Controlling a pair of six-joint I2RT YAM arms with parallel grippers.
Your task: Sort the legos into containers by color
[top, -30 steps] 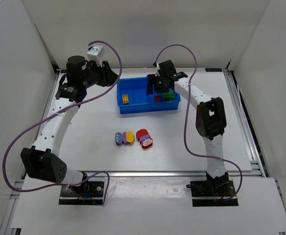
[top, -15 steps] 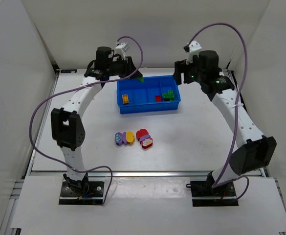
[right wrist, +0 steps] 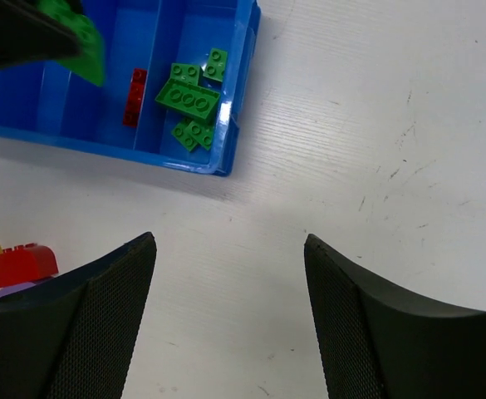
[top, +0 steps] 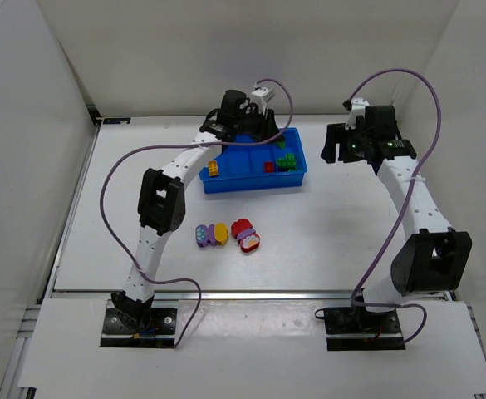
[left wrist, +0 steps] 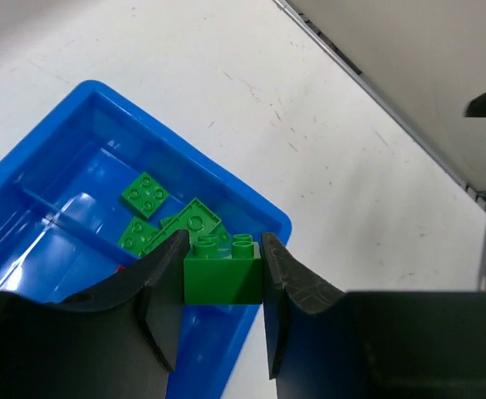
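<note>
My left gripper point(left wrist: 223, 274) is shut on a green lego point(left wrist: 223, 268), held above the right end of the blue tray point(left wrist: 56, 125). Below it, the right-hand container holds green legos point(left wrist: 145, 195). From above, the left gripper point(top: 273, 137) hangs over the tray point(top: 251, 184), which has a yellow lego point(top: 213, 169) at its left end, a red one point(top: 269, 166) and green ones point(top: 287, 160). My right gripper point(top: 336, 146) stands open to the right of the tray; the right gripper point(right wrist: 228, 241) has only bare table between its fingers.
Loose legos lie on the table in front of the tray: a purple one point(top: 202, 235), a yellow-orange one point(top: 220, 234), a red one point(top: 242, 227) and a pink one point(top: 250, 243). White walls close off the back and both sides.
My left arm has swung right along the back, carrying the green lego over the tray's right end. My right gripper has left the tray and moved off to its right.
</note>
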